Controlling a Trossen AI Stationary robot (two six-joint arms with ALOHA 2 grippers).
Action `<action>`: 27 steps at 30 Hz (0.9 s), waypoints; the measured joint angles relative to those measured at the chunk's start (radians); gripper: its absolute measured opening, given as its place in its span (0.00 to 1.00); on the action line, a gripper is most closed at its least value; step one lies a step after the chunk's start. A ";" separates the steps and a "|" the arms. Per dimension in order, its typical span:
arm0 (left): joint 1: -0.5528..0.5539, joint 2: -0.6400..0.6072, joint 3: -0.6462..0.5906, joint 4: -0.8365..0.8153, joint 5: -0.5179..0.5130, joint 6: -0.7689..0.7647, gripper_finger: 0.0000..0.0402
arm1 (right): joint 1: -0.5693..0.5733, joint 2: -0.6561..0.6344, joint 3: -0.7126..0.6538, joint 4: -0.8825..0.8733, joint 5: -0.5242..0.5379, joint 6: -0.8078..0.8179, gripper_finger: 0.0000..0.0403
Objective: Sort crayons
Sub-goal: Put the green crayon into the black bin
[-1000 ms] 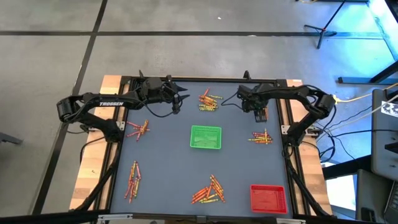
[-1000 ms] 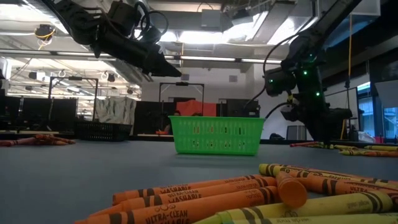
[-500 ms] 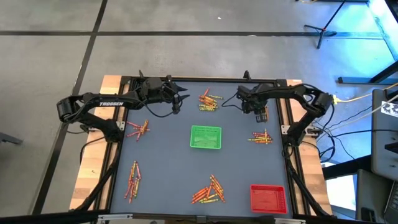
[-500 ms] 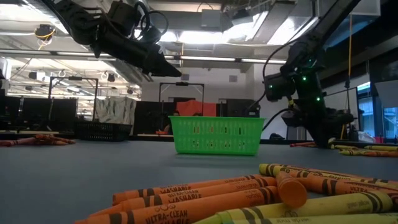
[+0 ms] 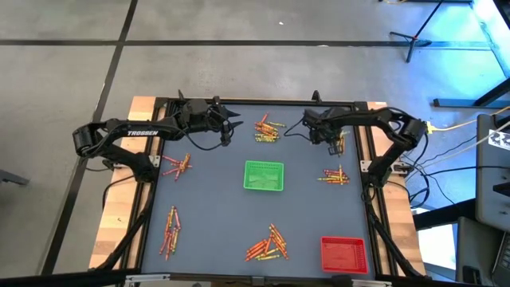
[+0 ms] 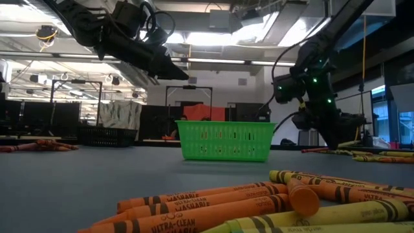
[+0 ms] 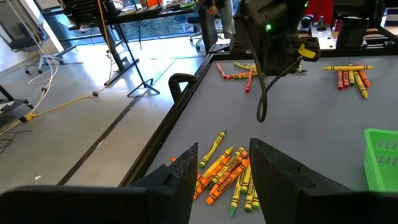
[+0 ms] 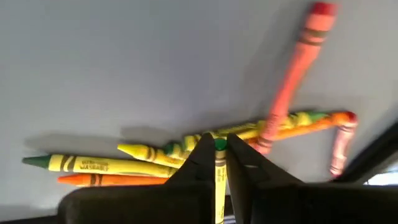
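The right gripper [image 8: 219,163] pinches a crayon [image 8: 219,180] (light, stiff, waxy-slick) near its tip; mid-barrel looks steadier, while the left gripper [image 7: 224,165] hangs released

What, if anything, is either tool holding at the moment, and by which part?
The right tool is shut on a green-tipped crayon, pinched just below its tip. The left tool is open and holds nothing.

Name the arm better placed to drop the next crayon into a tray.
Right. The right gripper is shut on a thin yellow-wrapped crayon; the left gripper hangs open and empty above another pile.
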 joint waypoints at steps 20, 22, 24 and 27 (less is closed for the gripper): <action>-0.012 0.116 0.000 0.150 0.084 0.027 0.32 | 0.087 -0.201 0.159 0.520 -0.453 0.246 0.01; -0.012 0.143 0.000 0.193 0.084 0.026 0.32 | 0.092 -0.200 0.151 0.602 -0.521 0.279 0.01; -0.012 0.162 0.000 0.232 0.086 0.021 0.32 | 0.093 -0.199 0.131 0.700 -0.584 0.304 0.01; -0.012 0.185 0.000 0.268 0.116 0.023 0.32 | 0.106 -0.199 0.080 0.897 -0.678 0.355 0.01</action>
